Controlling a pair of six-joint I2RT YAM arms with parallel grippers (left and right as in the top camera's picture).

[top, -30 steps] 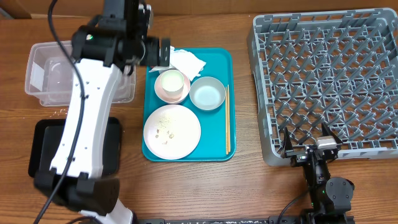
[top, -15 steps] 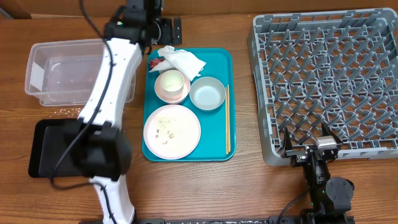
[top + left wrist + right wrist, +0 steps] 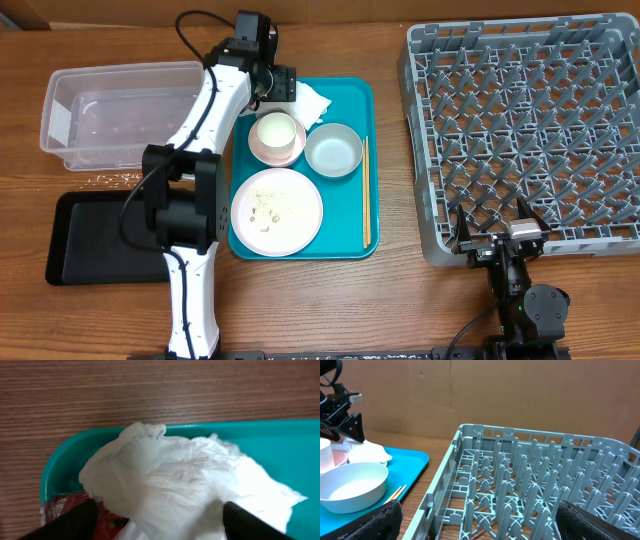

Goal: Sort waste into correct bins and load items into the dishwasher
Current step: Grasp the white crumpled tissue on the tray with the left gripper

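A crumpled white napkin (image 3: 175, 477) lies in the back left corner of the teal tray (image 3: 350, 235), with a red wrapper (image 3: 62, 507) under its left edge. My left gripper (image 3: 280, 82) is open, low over the napkin, with one finger (image 3: 70, 522) on each side of it. The cup (image 3: 277, 135), grey-blue bowl (image 3: 333, 150), plate (image 3: 276, 210) with rice crumbs and chopsticks (image 3: 366, 190) sit on the tray. My right gripper (image 3: 497, 235) is open and empty at the front edge of the grey dish rack (image 3: 530, 130).
The clear tub (image 3: 120, 110) stands at the far left, with the black tray (image 3: 90, 240) in front of it. Loose rice grains (image 3: 115, 180) lie on the table between them. The left arm stretches along the tray's left side.
My left arm has lowered and stretched away from the camera, bringing its gripper down onto the napkin at the tray's back left corner. The right arm has not moved.
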